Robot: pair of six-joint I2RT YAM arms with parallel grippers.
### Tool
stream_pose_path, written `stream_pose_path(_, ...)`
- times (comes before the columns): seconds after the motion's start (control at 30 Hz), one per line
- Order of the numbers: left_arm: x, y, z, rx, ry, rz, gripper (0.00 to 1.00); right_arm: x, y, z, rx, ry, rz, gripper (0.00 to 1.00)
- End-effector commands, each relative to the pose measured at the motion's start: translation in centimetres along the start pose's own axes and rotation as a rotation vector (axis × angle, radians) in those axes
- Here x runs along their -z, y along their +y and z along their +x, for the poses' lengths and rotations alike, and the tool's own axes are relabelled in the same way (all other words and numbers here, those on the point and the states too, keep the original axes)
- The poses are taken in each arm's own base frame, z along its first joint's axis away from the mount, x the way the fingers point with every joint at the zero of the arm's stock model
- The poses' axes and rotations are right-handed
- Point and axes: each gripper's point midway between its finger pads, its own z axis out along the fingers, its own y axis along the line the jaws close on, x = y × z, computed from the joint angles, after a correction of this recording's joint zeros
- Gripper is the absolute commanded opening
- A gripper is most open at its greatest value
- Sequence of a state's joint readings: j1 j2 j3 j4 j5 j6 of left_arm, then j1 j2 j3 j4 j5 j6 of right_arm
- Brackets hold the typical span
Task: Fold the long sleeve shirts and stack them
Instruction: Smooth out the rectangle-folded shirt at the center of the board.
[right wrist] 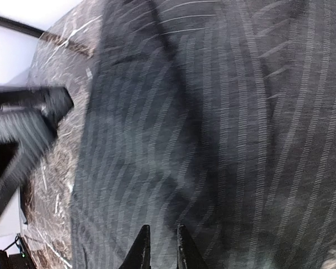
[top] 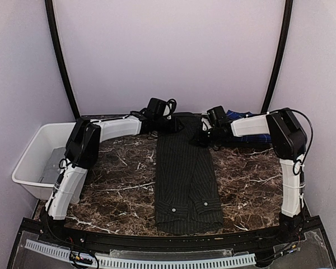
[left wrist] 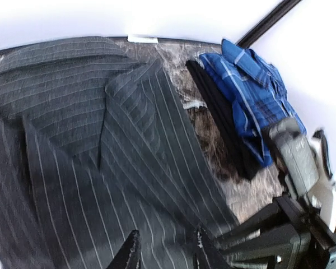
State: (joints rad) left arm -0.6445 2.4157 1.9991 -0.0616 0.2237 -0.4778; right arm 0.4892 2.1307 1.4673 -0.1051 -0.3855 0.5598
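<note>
Big dark marble table (top: 117,185) fills the scene, and right down its middle lies the black shirt (top: 185,174), pinstriped, folded into one long narrow strip that runs from the far edge to just short of the near edge. Off the table's left side sits a white bin (top: 31,154), tilted, well apart from the cloth. The left arm (top: 81,145) reaches in from the left and the right arm (top: 285,134) from the right, and both meet at the far end of the strip. Behind the right arm, in the far right corner, there's the plaid shirt (left wrist: 252,101), blue and bunched up, lying against a darker folded cloth (left wrist: 213,112) on its near side, apart from the black one. Now the left gripper (left wrist: 167,235): it's low over the pinstripes near a folded-over flap, fingers spread, striped cloth plainly showing in the gap and nothing pinched between them. The right gripper (right wrist: 161,230) hangs over the same shirt on its right side, fingers (right wrist: 143,246) only a narrow slit apart; the wrist view is blurred, and I can't tell whether any fabric is caught in there. Down at the near end, a cuff (top: 204,206) lies on top of the strip, pale buttons showing.
</note>
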Motion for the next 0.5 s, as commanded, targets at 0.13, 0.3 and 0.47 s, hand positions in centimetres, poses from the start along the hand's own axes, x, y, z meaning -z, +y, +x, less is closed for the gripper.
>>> stream_pose_path(0.13, -5.9, 4.6, -2.4, 0.167, -0.076, 0.056, 0.29, -1.5, -3.3, 0.5, -0.063, 0.03, 0.023, 0.14)
stream_pose_path(0.3, -6.8, 7.9, -1.9, 0.263, -0.08, 0.043, 0.29, -1.3, -5.1, 1.6, -0.06, 0.056, 0.105, 0.13)
stream_pose_path(0.47, -6.9, 8.4, -2.4, 0.295, -0.093, 0.081, 0.29, 0.7, -4.7, -0.3, -0.029, -0.003, 0.161, 0.13)
